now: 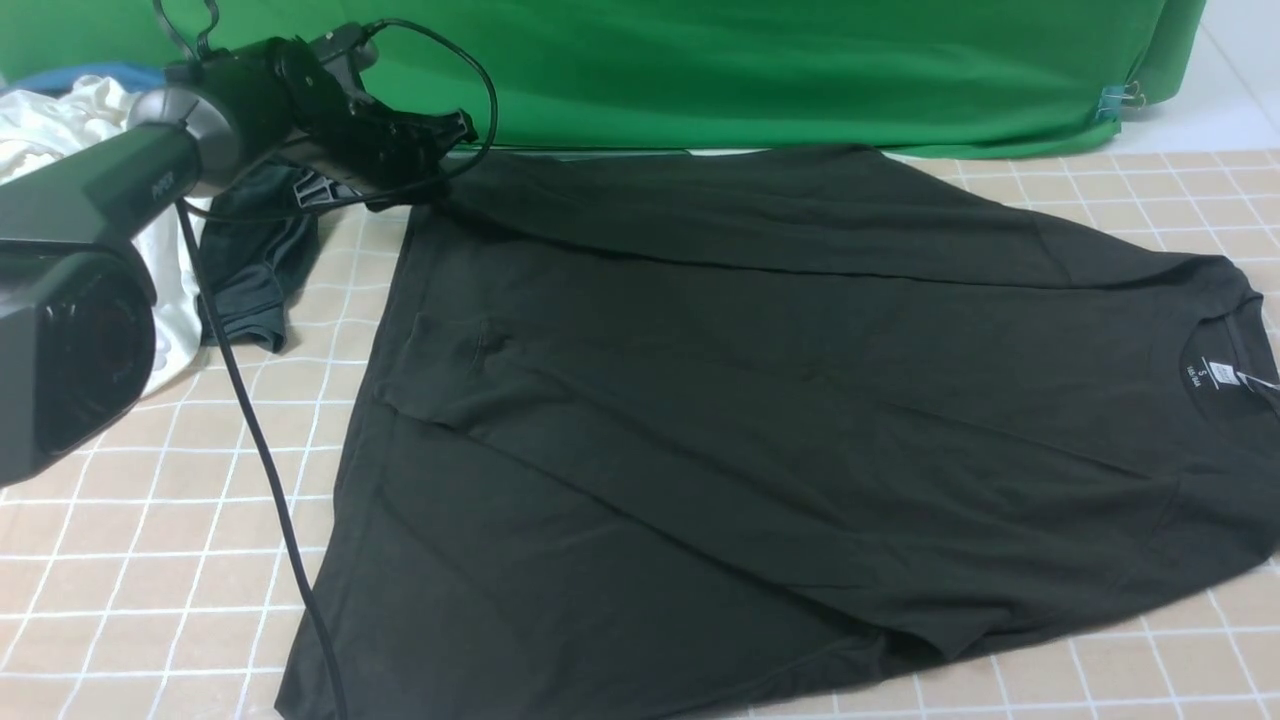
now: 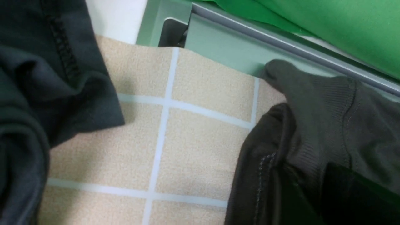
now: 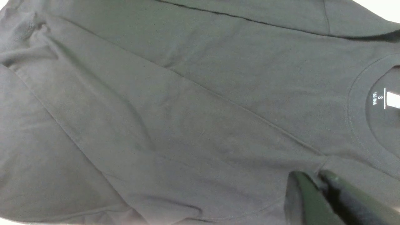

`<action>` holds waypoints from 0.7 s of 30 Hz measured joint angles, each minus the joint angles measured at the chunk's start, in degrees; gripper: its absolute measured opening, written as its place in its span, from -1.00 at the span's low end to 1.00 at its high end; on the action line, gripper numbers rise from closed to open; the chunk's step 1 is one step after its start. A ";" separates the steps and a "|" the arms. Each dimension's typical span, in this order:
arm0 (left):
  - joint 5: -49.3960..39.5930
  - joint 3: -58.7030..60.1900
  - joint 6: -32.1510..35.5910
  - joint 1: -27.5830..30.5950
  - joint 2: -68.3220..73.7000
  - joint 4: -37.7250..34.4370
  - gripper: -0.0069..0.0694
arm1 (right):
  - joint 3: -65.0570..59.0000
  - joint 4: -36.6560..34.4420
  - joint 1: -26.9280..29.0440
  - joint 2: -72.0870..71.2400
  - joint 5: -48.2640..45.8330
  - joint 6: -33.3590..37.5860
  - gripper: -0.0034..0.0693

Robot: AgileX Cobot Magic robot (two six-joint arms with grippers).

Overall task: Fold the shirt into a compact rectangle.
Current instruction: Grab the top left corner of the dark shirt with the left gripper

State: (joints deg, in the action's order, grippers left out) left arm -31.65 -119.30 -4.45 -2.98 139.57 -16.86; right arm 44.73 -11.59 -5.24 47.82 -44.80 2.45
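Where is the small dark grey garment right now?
In the front view the dark grey garment lies crumpled at the far left, between the white garment and the black shirt.

Shirt (image 1: 760, 400), seemingly flat, on checked cloth (image 1: 120, 520)

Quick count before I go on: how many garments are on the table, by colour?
Black shirt: 1
Dark grey garment: 1
White garment: 1
Total: 3
Blue bit behind the white one: too hidden to tell.
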 joint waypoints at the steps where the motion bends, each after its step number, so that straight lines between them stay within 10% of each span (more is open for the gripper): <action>1: -0.29 0.00 -0.07 0.00 0.05 0.00 -0.22 | 0.00 0.00 0.00 0.00 0.00 -0.86 -0.71; 11: 0.14 -0.12 0.28 0.00 1.13 0.05 0.43 | 0.00 -0.06 0.00 0.00 -0.24 -2.04 -0.68; 21: 0.65 -0.17 0.28 0.06 1.72 0.04 -0.38 | 0.00 -0.06 0.00 0.00 -0.89 -2.45 -0.66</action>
State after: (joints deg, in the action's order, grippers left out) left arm -31.00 -119.47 -4.17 -2.92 141.29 -16.83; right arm 44.73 -11.65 -5.24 47.82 -45.69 0.00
